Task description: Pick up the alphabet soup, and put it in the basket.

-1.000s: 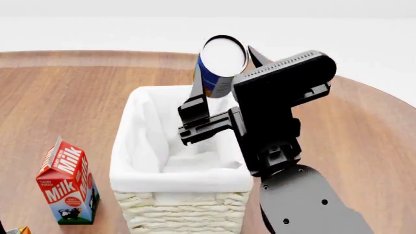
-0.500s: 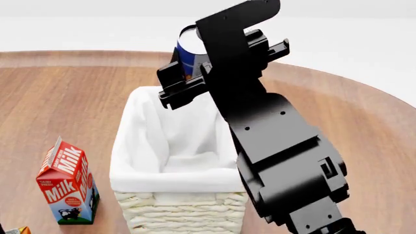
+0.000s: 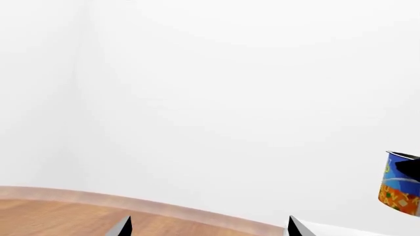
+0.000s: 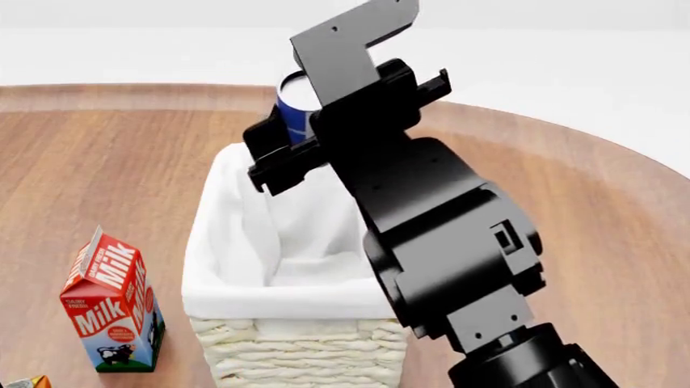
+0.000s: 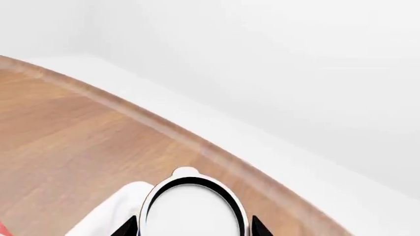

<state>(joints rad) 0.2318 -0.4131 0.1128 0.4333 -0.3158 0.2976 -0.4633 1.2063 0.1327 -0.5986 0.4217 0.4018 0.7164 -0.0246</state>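
The alphabet soup point(image 4: 289, 107), a blue-labelled can with a white lid, is held in my right gripper point(image 4: 310, 129) above the far end of the basket point(image 4: 296, 343). The basket is cream wicker with a white cloth liner. In the right wrist view the can's lid point(image 5: 194, 209) sits between the gripper's point(image 5: 194, 229) two fingertips, with the liner point(image 5: 108, 214) below. In the left wrist view the can point(image 3: 400, 186) shows at the edge, gripped by black fingers. My left gripper point(image 3: 208, 228) is open and empty, aimed over the table's far edge.
A red and white milk carton point(image 4: 111, 303) stands on the round wooden table point(image 4: 97, 162) left of the basket. A small orange thing point(image 4: 27, 381) shows at the bottom left corner. My right arm hides the basket's right side.
My right arm has swung left with the can and turned at the wrist. The can now hangs over the basket's far left end. Basket and milk have not moved.
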